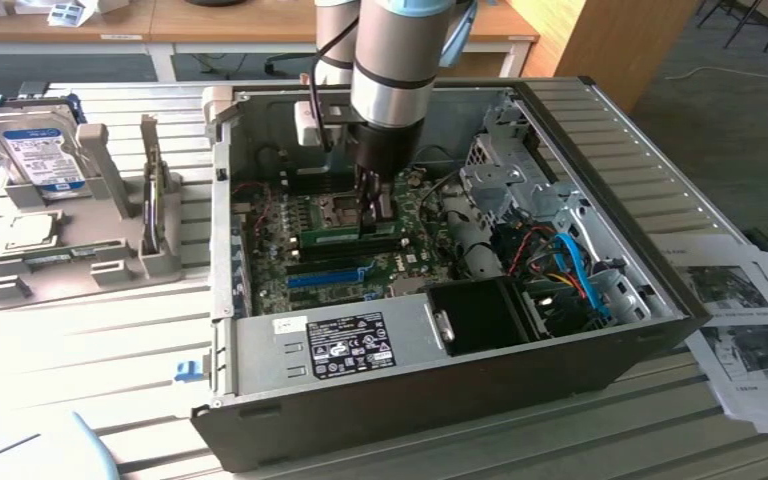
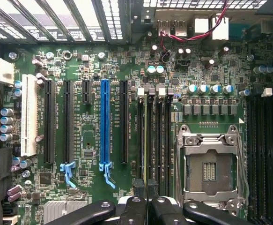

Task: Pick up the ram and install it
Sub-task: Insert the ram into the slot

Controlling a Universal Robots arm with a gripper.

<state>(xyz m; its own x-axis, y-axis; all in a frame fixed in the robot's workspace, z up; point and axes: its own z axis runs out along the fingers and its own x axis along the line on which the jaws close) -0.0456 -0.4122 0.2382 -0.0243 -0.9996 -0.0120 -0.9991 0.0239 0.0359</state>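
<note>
Gripper (image 1: 377, 212) is reaching down inside the open computer case (image 1: 624, 170), fingers nearly closed and pinching the ram (image 1: 328, 238) by its thin faces. In the wrist view the gripper (image 2: 145, 186) is showing two dark fingertips (image 2: 138, 187) close together, with the ram (image 2: 146, 140) running away from them edge-on as a thin greenish line.

The ram is sitting just beside the CPU socket (image 2: 209, 171), lined up lengthwise with the bank of black memory slots (image 2: 163, 136) next to that socket and lying over one of them. Whether it is hovering above the slot or already touching it cannot be told.

The blue slot strip (image 2: 104, 124) is lying farther from the CPU socket, on the far side of the memory slots, parallel to them. A second bank of black slots (image 2: 265, 154) is flanking the opposite side of the CPU socket.

In the exterior view the CPU socket (image 1: 341, 207) is partly hiding behind the fingers, and the power supply (image 1: 344, 345) is sitting well apart from it at the near edge of the case. The hard drive (image 1: 40, 150) is standing upright in a grey holder (image 1: 104, 240) outside the case, well apart from the CPU socket, toward the exterior view's left.
</note>
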